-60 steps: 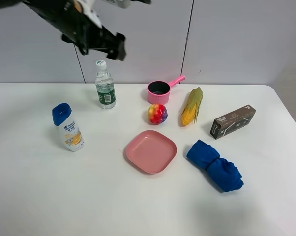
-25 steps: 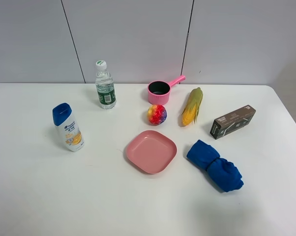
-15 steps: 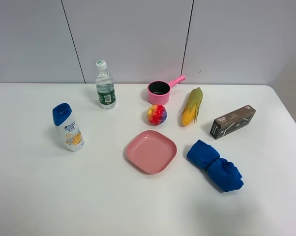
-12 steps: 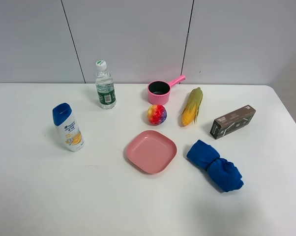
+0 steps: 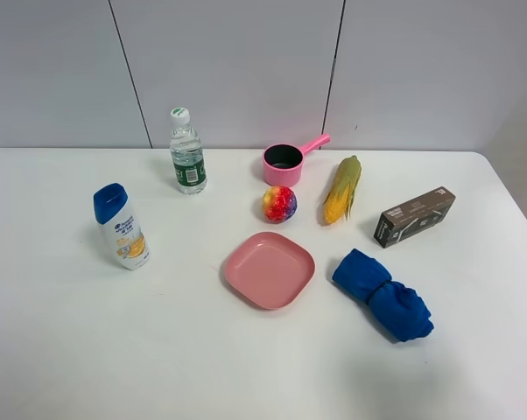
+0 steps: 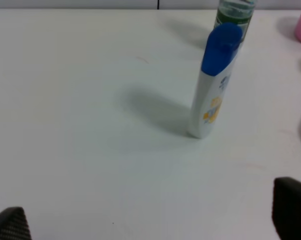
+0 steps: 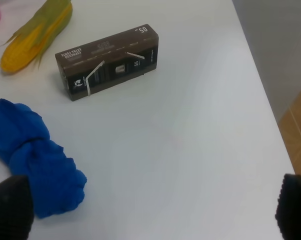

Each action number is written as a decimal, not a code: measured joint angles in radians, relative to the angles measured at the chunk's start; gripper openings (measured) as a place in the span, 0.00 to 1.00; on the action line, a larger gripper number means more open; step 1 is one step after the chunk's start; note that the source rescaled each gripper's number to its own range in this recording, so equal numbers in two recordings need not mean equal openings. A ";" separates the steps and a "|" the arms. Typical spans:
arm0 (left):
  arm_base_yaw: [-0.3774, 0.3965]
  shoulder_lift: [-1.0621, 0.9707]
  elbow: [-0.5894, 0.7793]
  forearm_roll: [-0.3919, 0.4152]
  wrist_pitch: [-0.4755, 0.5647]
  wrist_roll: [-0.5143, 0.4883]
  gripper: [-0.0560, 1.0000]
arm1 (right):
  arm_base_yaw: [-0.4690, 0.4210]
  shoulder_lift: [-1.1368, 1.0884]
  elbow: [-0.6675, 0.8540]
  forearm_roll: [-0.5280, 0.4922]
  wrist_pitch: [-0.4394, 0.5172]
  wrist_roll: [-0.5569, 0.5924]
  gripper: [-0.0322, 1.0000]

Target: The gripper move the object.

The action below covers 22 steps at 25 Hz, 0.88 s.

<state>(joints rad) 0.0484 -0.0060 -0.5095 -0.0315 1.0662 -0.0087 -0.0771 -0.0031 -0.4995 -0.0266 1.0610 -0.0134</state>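
Observation:
The rainbow bumpy ball rests on the white table, between the pink saucepan and the pink plate. No arm or gripper shows in the exterior view. In the left wrist view my left gripper is open and empty, only its dark fingertips showing, above bare table near the shampoo bottle. In the right wrist view my right gripper is open and empty, fingertips wide apart, near the blue cloth. The ball is out of both wrist views.
A water bottle and a shampoo bottle stand at the left. A corn cob, a brown box and a blue cloth lie at the right. The table's right edge is near the right gripper.
The black left arm that hung over the far left of the table 2.4 s ago has left the exterior view. No object has moved.

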 joint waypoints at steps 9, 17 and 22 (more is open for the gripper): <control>0.000 0.000 0.000 0.000 0.000 0.000 0.93 | 0.000 0.000 0.000 0.000 0.000 0.000 1.00; 0.000 0.000 0.000 0.000 0.000 0.000 0.93 | 0.000 0.000 0.000 0.000 0.000 0.000 1.00; 0.000 0.000 0.000 0.000 0.000 0.000 0.93 | 0.000 0.000 0.000 0.000 0.000 0.000 1.00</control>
<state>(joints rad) 0.0484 -0.0062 -0.5095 -0.0315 1.0658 -0.0087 -0.0771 -0.0031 -0.4995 -0.0266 1.0610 -0.0134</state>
